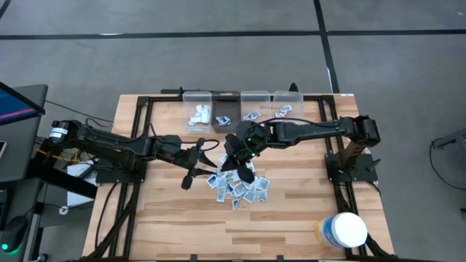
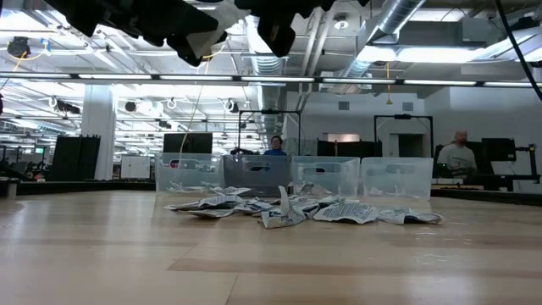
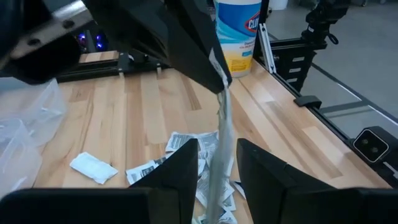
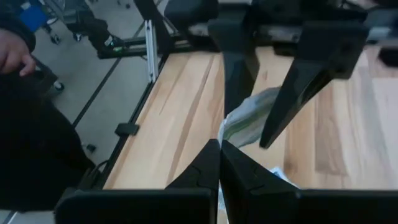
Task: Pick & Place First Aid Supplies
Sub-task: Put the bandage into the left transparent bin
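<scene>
The first aid supplies lie as a pile of small white-grey packets (image 1: 239,185) (image 2: 296,207) on the wooden table's middle. Above the pile my right gripper (image 4: 219,146) (image 1: 237,155) is shut on one pale packet (image 3: 222,137). This packet hangs down between the two fingers of my left gripper (image 3: 217,168) (image 1: 211,151). The left gripper is open and level, and its fingers stand on either side of the packet with a gap showing. One more packet (image 3: 93,167) lies flat and alone beside the pile. My right gripper pinches the packet's upper end (image 3: 222,93) (image 4: 231,134) between its two fingertips, slanting down from the table's right side. The packet hangs slack below the fingers, lifted clear of the pile.
Several clear bins (image 1: 196,109) (image 1: 255,108) (image 2: 326,176) stand in a row at the far edge, some with packets in them. A white tub with a yellow label (image 1: 342,229) (image 3: 238,31) stands at the near right corner. A person (image 4: 25,124) is beside the table.
</scene>
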